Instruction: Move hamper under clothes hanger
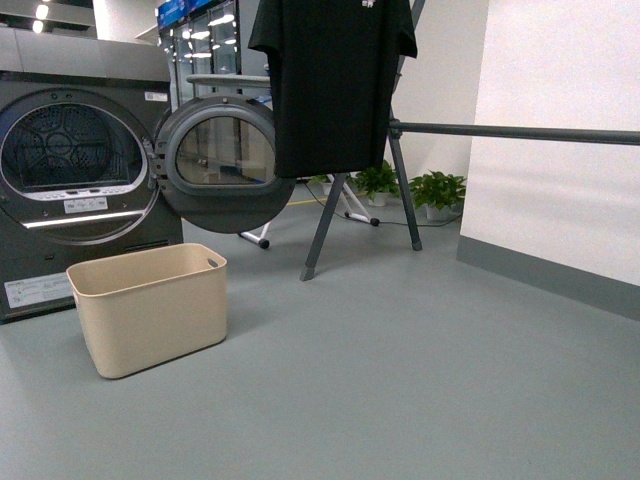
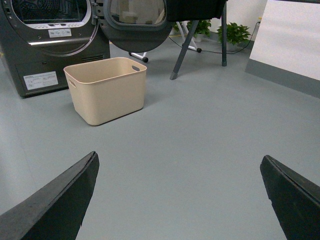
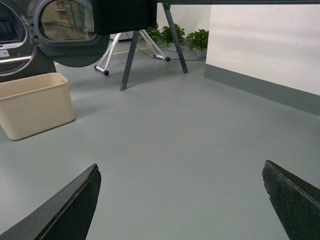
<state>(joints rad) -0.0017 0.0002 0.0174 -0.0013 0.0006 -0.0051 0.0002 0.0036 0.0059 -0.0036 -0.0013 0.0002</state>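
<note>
While your left gripper (image 2: 179, 165) and right gripper (image 3: 180, 167) both hang with fingers spread wide above the grey floor (image 2: 200, 125), you'll see the hamper (image 1: 150, 305) standing by the open dryer (image 1: 70, 170) — off to the left of the clothes hanger (image 1: 520, 132), which carries a black T-shirt (image 1: 333, 80).

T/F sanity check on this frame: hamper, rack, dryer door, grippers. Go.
1. The hamper sits under the drying rack. False: it stands on the floor in front of the dryer, left of the rack's legs.
2. The dryer door is open. True.
3. A black T-shirt hangs on the rack. True.
4. The left gripper holds the hamper. False: it and the right gripper are open, empty and apart from it.
</note>
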